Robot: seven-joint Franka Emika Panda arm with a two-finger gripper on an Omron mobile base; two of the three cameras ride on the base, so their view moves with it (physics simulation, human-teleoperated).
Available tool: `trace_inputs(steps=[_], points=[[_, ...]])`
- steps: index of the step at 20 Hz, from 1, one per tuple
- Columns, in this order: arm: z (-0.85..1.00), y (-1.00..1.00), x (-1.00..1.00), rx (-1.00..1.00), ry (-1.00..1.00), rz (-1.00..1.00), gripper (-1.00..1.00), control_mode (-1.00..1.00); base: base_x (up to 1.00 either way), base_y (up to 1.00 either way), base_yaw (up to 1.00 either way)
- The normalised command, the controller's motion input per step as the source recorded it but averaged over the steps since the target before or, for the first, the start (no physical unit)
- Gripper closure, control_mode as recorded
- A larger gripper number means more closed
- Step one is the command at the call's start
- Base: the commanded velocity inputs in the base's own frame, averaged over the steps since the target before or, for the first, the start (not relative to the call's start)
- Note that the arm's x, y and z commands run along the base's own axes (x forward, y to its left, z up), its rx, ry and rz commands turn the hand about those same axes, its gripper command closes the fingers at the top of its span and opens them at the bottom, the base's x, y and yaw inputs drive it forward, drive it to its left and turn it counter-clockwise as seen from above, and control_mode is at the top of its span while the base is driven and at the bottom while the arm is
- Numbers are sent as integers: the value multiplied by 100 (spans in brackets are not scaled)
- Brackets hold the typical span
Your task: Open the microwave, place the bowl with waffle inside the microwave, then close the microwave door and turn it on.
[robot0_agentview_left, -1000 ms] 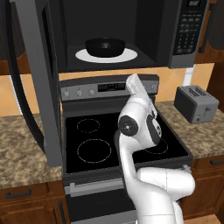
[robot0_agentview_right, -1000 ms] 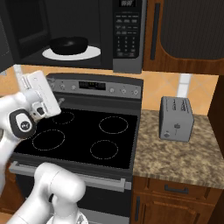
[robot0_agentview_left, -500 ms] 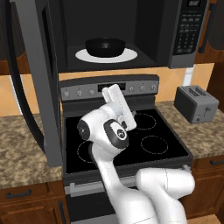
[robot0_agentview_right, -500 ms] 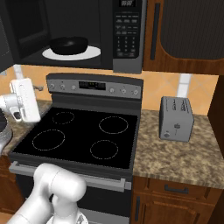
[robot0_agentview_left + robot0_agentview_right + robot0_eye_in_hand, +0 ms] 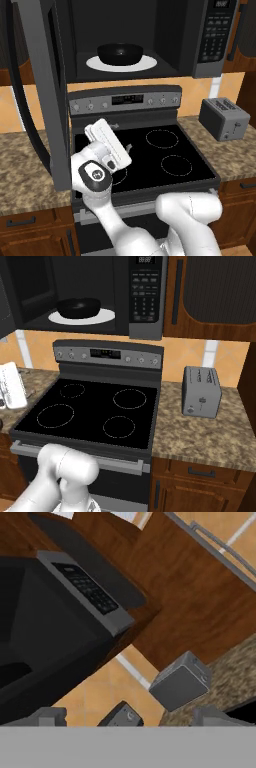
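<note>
microwave (image 5: 125, 40) open overhead, black bowl (image 5: 119, 53) resting on white turntable plate (image 5: 121, 63) inside it, well above and beyond the gripper (image 5: 106, 142), microwave door (image 5: 42, 90) swung out just beside the hand, finger spread cannot be told, toaster (image 5: 224, 118) far off

claw (image 5: 126, 148) swung left, toward microwave door (image 5: 37, 90)

Black bowl (image 5: 120, 52) inside microwave (image 5: 150, 37) — door (image 5: 42, 90) open.

Glossy black glass stove top (image 5: 150, 155), speckled stone counter (image 5: 210, 431), brushed grey metal toaster (image 5: 201, 391), polished wood cabinets (image 5: 210, 296).
</note>
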Motion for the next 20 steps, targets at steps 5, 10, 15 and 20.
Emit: trace_inputs(steps=[5, 10, 15, 20], points=[[-4, 100, -17, -15, 0, -7, -100, -100, 0, 0, 0], [-6, 93, -15, -14, 0, -13, -100, -100, 0, 0, 0], [-8, 74, -11, -13, 1, -15, 100, -100, 0, 0, 0], [1, 63, -15, -12, 0, -12, 100, -100, 0, 0, 0]])
